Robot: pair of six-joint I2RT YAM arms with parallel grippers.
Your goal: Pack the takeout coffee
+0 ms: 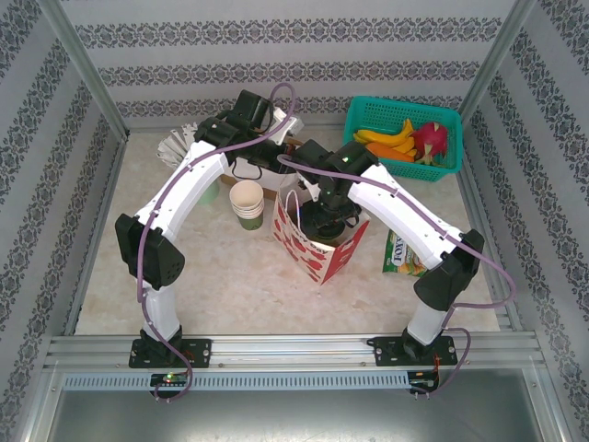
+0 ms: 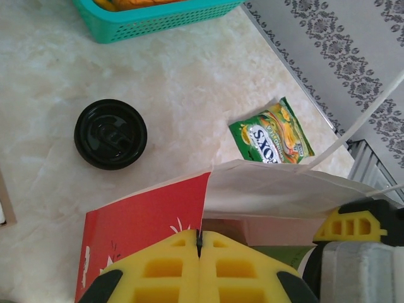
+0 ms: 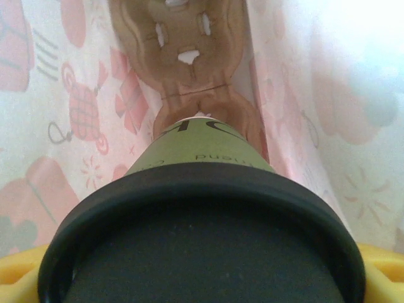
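Paper bag (image 1: 306, 241): red outside, white markings; lining pale with pink gift prints. Takeout coffee cup (image 3: 202, 159): olive-green side, black lid. Cup carrier (image 3: 189, 50): brown. Loose lid (image 2: 110, 134): black. Basket (image 1: 362, 115): teal. Snack packet (image 2: 271, 136): green, orange. Tabletop (image 2: 189, 76): cream marble. Wallpaper (image 1: 276, 37): grey damask bands.

From above, my right gripper (image 1: 327, 219) is sunk in the red-and-white paper gift bag (image 1: 317, 250), its fingertips hidden. The round black plastic lid (image 3: 202, 252) of the dark green paper cup (image 3: 199, 151) is blurred, cut off at the bottom edge, and covers most of my yellow fingers (image 3: 16, 274). The brown cardboard carrier (image 3: 183, 38) runs off the top edge.
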